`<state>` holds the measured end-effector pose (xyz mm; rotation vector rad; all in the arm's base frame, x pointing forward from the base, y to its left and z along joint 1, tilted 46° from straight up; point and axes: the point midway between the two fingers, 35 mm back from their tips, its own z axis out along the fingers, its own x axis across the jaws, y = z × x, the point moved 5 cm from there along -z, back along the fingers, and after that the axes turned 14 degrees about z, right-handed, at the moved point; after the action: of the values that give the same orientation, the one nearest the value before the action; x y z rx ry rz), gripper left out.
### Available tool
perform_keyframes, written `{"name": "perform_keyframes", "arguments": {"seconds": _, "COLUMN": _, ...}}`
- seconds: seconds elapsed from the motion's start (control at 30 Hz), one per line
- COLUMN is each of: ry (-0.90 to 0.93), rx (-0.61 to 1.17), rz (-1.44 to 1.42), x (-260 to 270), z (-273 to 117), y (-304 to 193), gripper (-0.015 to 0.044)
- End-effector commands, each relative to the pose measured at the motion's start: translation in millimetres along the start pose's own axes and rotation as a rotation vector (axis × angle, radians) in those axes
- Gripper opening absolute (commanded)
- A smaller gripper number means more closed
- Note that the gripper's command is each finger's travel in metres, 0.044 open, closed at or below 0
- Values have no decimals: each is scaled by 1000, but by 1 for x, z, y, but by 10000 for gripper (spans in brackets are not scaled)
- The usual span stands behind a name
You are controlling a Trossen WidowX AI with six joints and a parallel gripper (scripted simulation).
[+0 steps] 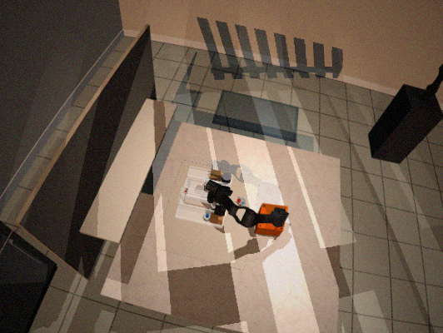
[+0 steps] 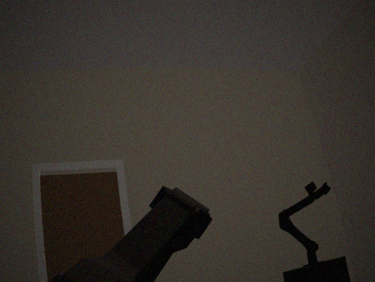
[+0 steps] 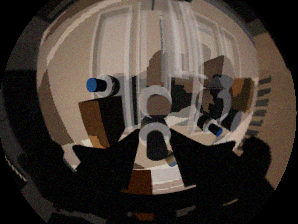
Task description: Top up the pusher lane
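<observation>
My gripper [image 3: 153, 131] is shut on a jar [image 3: 157, 145] with a pale grey rim and a dark body, low in the middle of the wrist view. Just beyond it another jar [image 3: 158, 106], with a brownish top and a pale rim, stands between the lane walls. The two look close together; whether they touch I cannot tell. The white lane rack [image 1: 189, 214] lies under the arm in the top view. The pusher plate, the front stop and the held jar's base are hidden or too dark to tell.
A blue-topped jar [image 3: 96, 85] [image 1: 206, 216] is to the left, by a brown block [image 3: 92, 120] [image 1: 216, 219]. Another blue-topped piece [image 3: 215, 130] is at the right. A second brown block [image 3: 243, 92] [image 1: 216, 175] is farther right. Small red and teal items [image 1: 241, 201] lie near the arm.
</observation>
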<state>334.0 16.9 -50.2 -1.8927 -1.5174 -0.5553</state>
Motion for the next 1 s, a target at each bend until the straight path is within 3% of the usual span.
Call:
{"name": "perform_keyframes", "arguments": {"seconds": 0.0, "ry": 8, "rx": -11, "rz": -6, "x": 1, "z": 1, "y": 3, "gripper": 0}}
{"name": "perform_keyframes", "arguments": {"seconds": 0.97, "ry": 9, "rx": -11, "rz": -6, "x": 1, "z": 13, "y": 1, "gripper": 0}}
